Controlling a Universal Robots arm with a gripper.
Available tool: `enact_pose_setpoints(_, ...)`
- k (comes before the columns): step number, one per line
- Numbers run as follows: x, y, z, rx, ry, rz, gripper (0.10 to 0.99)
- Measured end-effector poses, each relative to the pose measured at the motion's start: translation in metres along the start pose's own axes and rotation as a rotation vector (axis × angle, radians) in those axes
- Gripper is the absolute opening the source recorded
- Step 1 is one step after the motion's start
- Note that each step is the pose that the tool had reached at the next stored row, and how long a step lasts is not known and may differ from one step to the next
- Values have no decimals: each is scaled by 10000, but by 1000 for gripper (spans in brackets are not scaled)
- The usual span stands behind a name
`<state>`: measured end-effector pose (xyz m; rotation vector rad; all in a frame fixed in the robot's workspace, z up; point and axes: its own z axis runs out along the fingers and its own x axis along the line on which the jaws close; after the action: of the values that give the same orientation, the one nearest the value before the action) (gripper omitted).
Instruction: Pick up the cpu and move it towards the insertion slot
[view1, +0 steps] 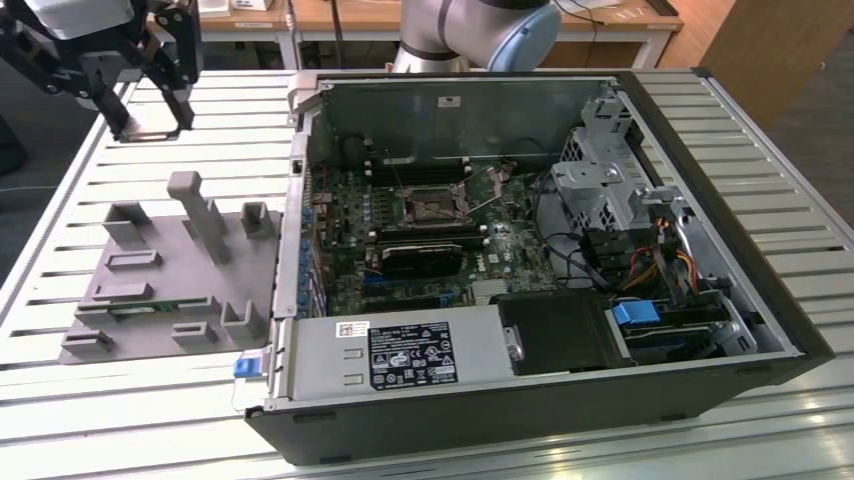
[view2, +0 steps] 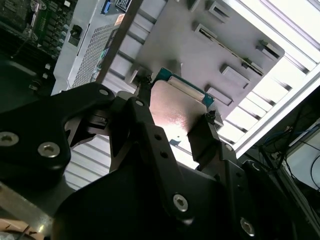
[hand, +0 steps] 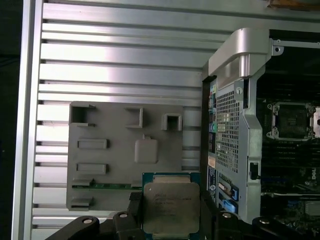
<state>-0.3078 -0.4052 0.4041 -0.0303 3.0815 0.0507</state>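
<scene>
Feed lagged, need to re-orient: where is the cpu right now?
In both wrist views the cpu is held in the claw, up near the grey tray, to the exterior view's left of the case.

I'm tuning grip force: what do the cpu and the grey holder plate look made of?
The cpu: silvery metal lid with a dull sheen, on a green board showing at its edges. The grey holder plate: even matte grey with moulded blocks, probably plastic; painted metal cannot be ruled out.
</scene>
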Motion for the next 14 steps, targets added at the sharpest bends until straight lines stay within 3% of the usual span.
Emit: enact_pose_setpoints(14,-287,-6,17,-1,-1,-1,541)
